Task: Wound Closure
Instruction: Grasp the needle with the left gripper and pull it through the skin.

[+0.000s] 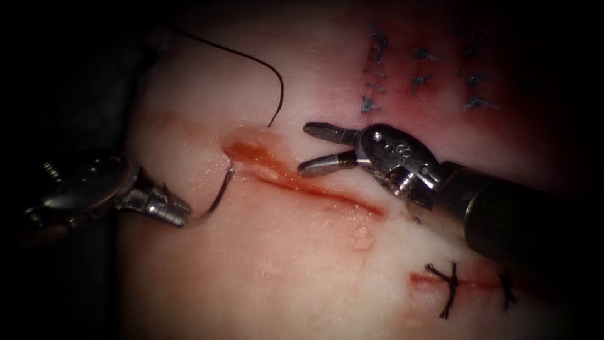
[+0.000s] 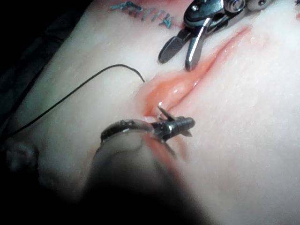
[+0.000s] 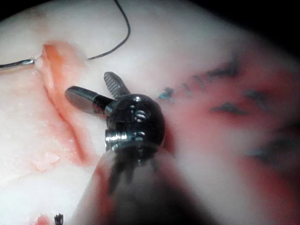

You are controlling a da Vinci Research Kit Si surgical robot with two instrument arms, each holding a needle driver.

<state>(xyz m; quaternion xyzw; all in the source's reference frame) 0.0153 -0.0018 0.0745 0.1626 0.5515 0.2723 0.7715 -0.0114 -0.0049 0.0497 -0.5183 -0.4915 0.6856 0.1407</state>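
Note:
My left tool (image 1: 182, 214) is on the left of the cut (image 1: 302, 182), shut on the curved needle (image 1: 217, 195) near its tip. The needle arcs up from there, and its tail end is at the tissue at the cut's left end. The dark thread (image 1: 277, 82) loops over the tissue above and runs down into it just above that end. My right tool (image 1: 305, 149) hovers over the upper right side of the cut, open and holding nothing. In the right wrist view the right tool (image 3: 89, 84) is beside the cut (image 3: 61, 103), with the needle (image 3: 18, 63) beyond. The left wrist view has the left tool (image 2: 180, 124), the thread (image 2: 93, 79) and the right tool (image 2: 176, 61).
Red fluid lies along the cut. Two tied dark stitches (image 1: 450, 286) (image 1: 506, 289) close a separate cut at the lower right. Blue stitches are in the reddened tissue at the upper right. The tissue's edge (image 1: 126, 126) drops into dark on the left.

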